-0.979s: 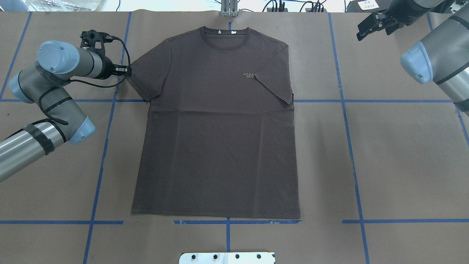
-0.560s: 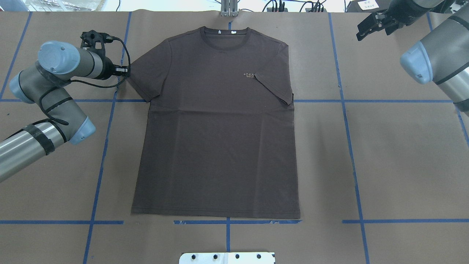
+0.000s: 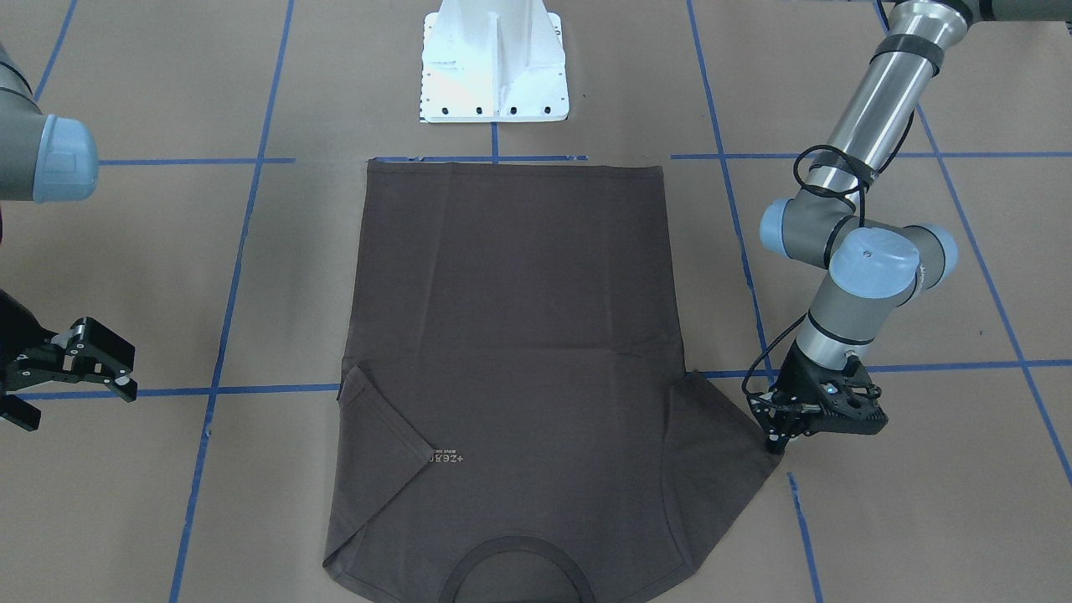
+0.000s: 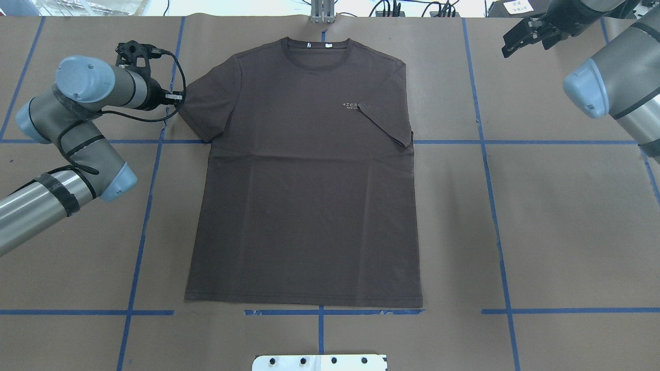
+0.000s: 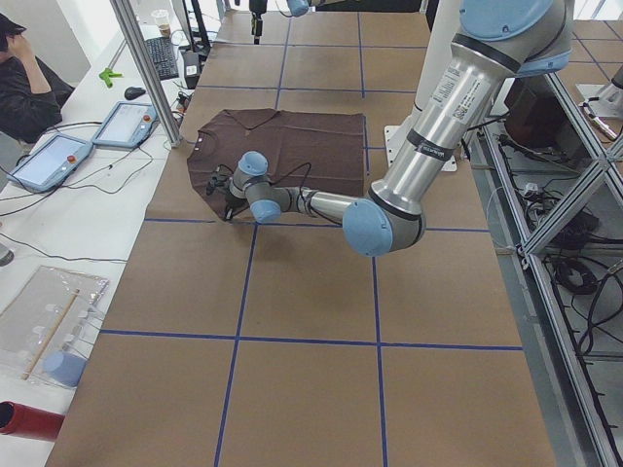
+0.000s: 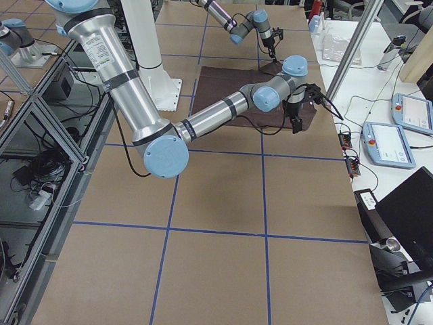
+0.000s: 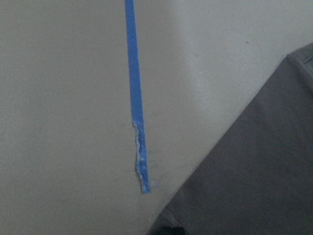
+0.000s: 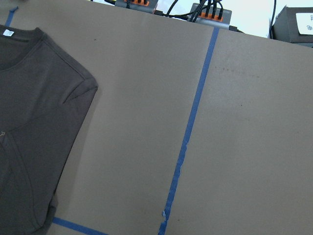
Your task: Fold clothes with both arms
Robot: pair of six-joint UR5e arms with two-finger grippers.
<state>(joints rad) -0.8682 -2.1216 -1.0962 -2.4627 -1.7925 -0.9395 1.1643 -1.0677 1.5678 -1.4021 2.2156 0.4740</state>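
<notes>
Right, starting on the robot's left: the left arm (image 4: 77,98) reaches low over the worktop (image 4: 567,216), and the left tool (image 4: 179,96) sits at the hem of the outspread sleeve (image 4: 206,108), touching it or just beside it. Its jaws are shut, but whether they are pinched on cloth I cannot tell; the left wrist view shows only the sleeve edge beside a blue tape line (image 7: 134,98), no fingers. Moving across, the dark T-shirt (image 4: 304,206) lies flat and face up in the middle of the worktop, collar (image 4: 317,64) away from the robot, bottom hem towards it, body smooth bar a few faint creases. Next, the other sleeve (image 4: 386,121) is already turned in over the chest, its tip covering the end of the pale lettering (image 4: 349,105). Far right, the right tool (image 4: 510,42) hangs over bare worktop, well apart from the shirt, jaws spread and empty. So the step in hand looks like the mirror fold of that outspread sleeve. To do it well, I'd say pinch both layers at the hem, lift only enough to clear the body, and carry it straight inward so the crease matches the other side. Then lay it flat before letting go. Dragging it low risks rucking the chest.
</notes>
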